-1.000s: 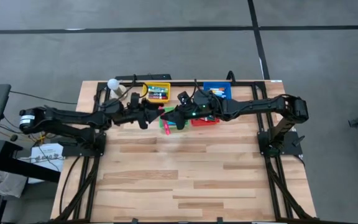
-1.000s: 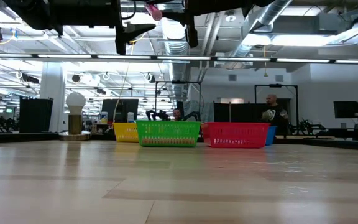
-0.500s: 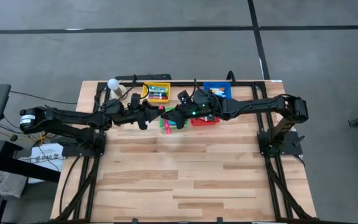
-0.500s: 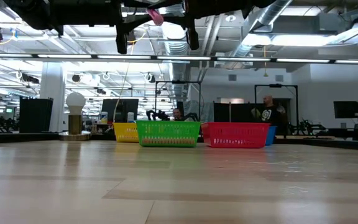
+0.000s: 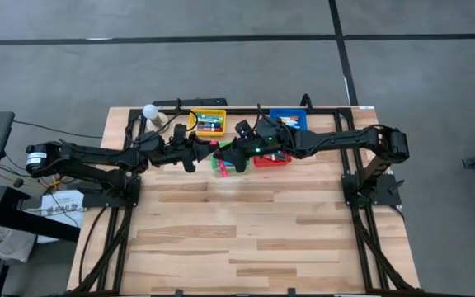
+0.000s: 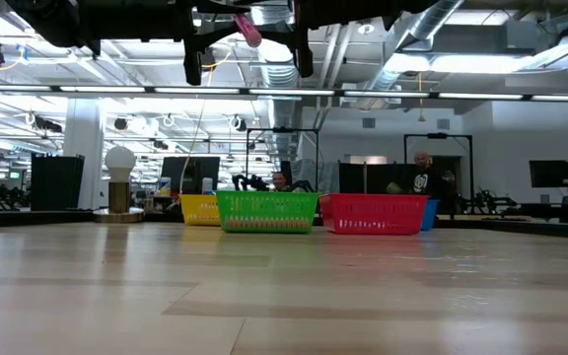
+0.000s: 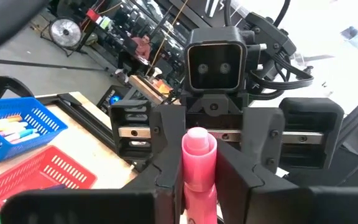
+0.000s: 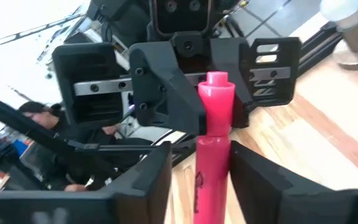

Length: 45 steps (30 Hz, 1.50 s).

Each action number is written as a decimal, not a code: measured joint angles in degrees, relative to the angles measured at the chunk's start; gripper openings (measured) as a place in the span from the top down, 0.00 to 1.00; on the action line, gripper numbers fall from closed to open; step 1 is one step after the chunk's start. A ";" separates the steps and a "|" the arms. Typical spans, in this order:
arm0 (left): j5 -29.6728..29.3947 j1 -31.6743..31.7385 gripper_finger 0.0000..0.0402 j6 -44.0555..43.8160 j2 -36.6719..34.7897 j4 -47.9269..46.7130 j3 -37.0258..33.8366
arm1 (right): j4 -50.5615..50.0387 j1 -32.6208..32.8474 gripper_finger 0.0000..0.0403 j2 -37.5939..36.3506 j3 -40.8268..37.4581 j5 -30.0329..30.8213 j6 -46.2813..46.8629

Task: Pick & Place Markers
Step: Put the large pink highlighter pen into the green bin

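Pink marker (image 5: 216, 145): held in the air above the wooden table (image 5: 246, 239), between the two grippers, roughly level, above the green basket (image 6: 266, 211).
Left gripper (image 5: 207, 148): reaches in from the left; fingers (image 7: 166, 163) clamped on the pink marker, one pad on each side of the barrel.
Right gripper (image 5: 225, 151): faces the left gripper head-on; fingers (image 8: 157, 171) apart, marker barrel between them with a gap on at least one side.
Other markers (image 5: 209, 124): lying in the yellow basket (image 5: 208, 115) and in the blue basket (image 5: 289, 120) at the table's far edge.
Red basket (image 6: 375, 213): just beside the green basket, under the right arm.
White bulb lamp (image 5: 149, 110): at the far left corner.
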 joint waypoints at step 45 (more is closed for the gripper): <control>-1.38 2.54 0.84 27.27 2.11 -23.84 6.84 | -45.31 -11.89 0.39 -17.06 0.00 5.35 -18.01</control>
